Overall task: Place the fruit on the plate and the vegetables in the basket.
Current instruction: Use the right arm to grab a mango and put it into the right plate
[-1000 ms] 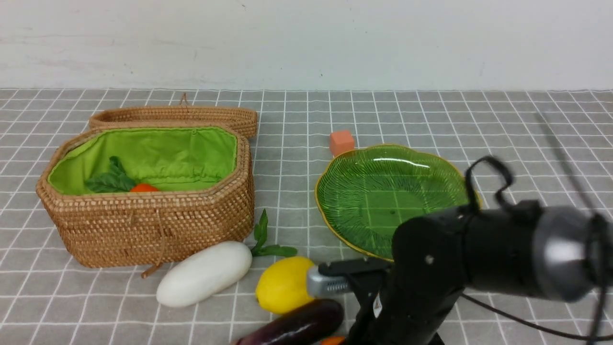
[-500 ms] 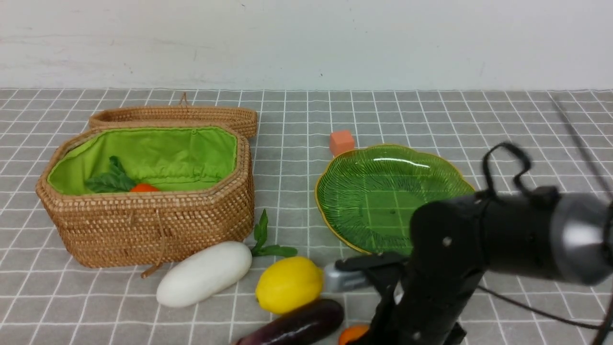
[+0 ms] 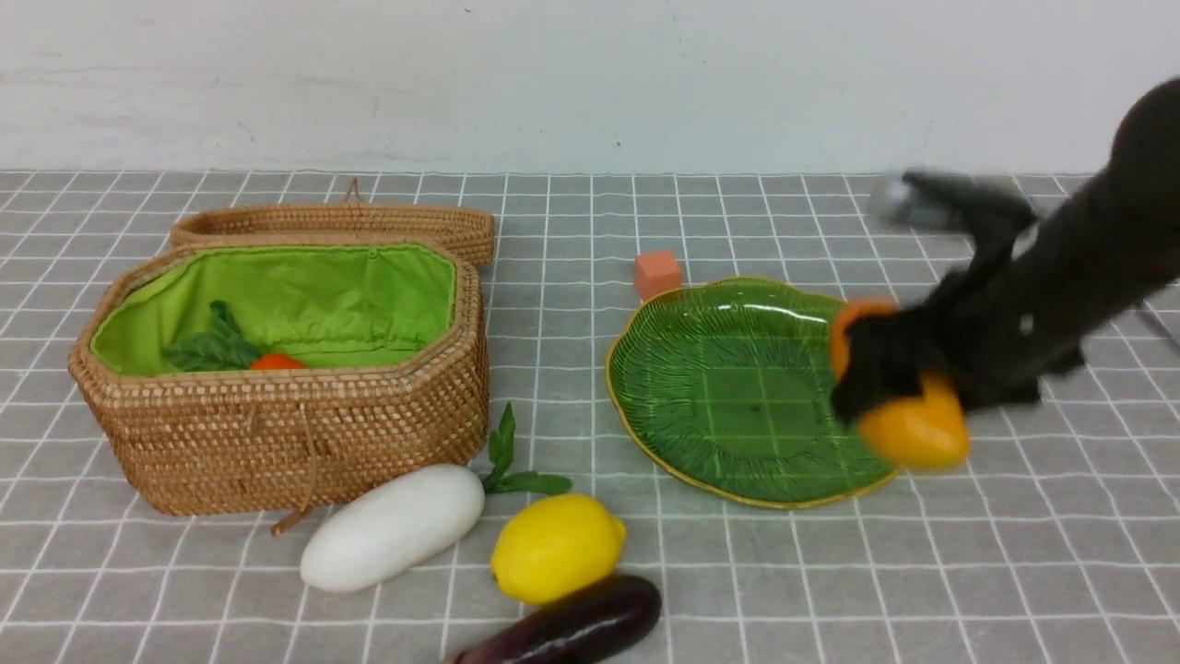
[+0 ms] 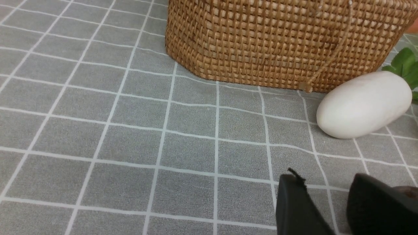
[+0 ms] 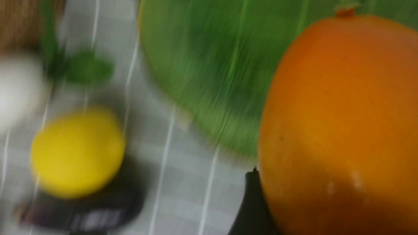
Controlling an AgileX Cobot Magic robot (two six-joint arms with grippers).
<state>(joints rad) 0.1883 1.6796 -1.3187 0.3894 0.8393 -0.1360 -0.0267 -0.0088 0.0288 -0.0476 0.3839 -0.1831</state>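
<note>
At the right of the front view, the right gripper (image 3: 890, 373) now hangs over the near right edge of the plate (image 3: 728, 387), its fingers clamped on the mango (image 3: 917, 433). 1 second ago that arm was low at the bottom of the frame beside the lemon (image 3: 556, 548) and the aubergine (image 3: 572, 622). So 1 fruit is lifted and, I judge, about to be set down, though the plate is still bare. The arm is blurred, so it is moving fast.

The lemon, the aubergine and the white vegetable (image 3: 392, 526) lie where they were, lower centre, in front of the basket (image 3: 295, 433), which already holds the carrot (image 3: 277, 361).

In the left wrist view the left gripper (image 4: 323, 202) sits low over the cloth (image 4: 130, 147), fingers a little apart with nothing between them. That cloth is grey with a white grid. A plain pale wall (image 3: 590, 83) runs along the top.
</note>
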